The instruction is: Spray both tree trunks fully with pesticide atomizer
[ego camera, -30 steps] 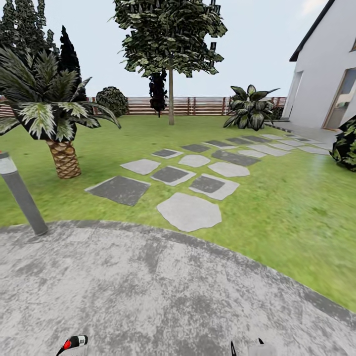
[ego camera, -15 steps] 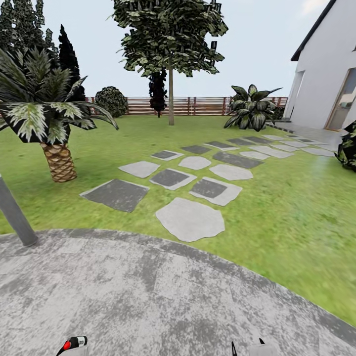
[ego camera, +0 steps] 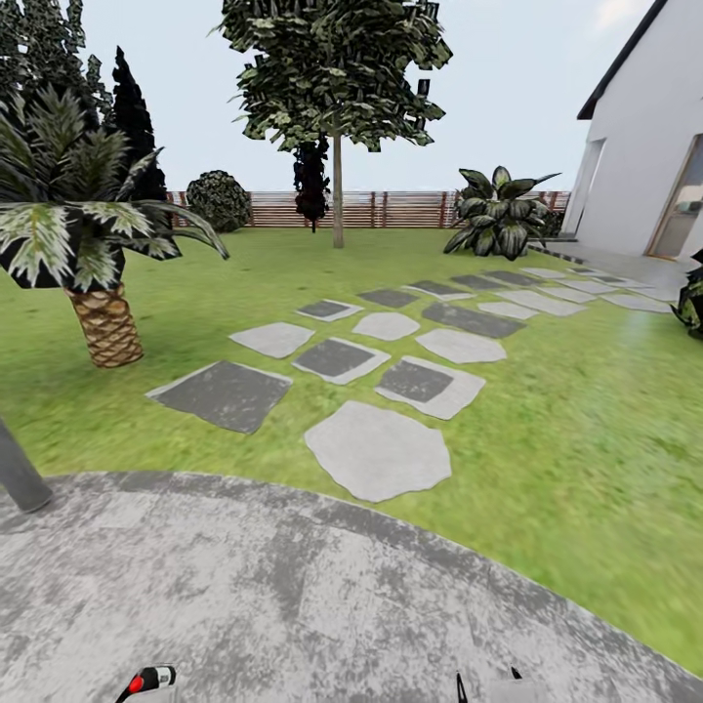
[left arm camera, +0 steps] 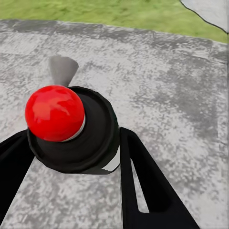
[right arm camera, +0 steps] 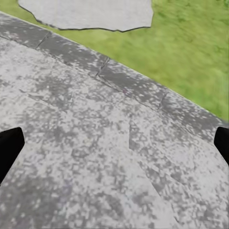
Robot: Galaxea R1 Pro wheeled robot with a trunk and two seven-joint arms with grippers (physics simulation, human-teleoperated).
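palm [ego camera: 103, 322]: far left, woven brown trunk, striped green-white fronds.
post [ego camera: 18, 474]: grey cylinder, tilted, at the left edge where paving meets grass.
left gripper [left arm camera: 71, 157]: black fingers [left arm camera: 143, 186] clamped on either side of the atomizer body.
atomizer [left arm camera: 71, 129]: in the left gripper, low and left in the head view [ego camera: 148, 679]. Dark round body, glossy red ball top, a sliver of white label by one finger, grey nozzle flaring out beyond it.
paving [ego camera: 293, 596]: mottled grey stone, rough, curved edge, under both grippers.
lawn [ego camera: 576, 469]: blurry green grass.
slabs [ego camera: 376, 449]: flat, irregular, light and dark grey, running off to the right.
tree [ego camera: 337, 190]: centre, well off, by the fence. Thin straight grey-tan trunk, ragged dark crown.
fence [ego camera: 391, 208]: reddish-brown horizontal slats.
right gripper [right arm camera: 114, 143]: spread wide, black tips at opposite edges of the wrist view, nothing held.
house [ego camera: 644, 146]: white wall, far right.
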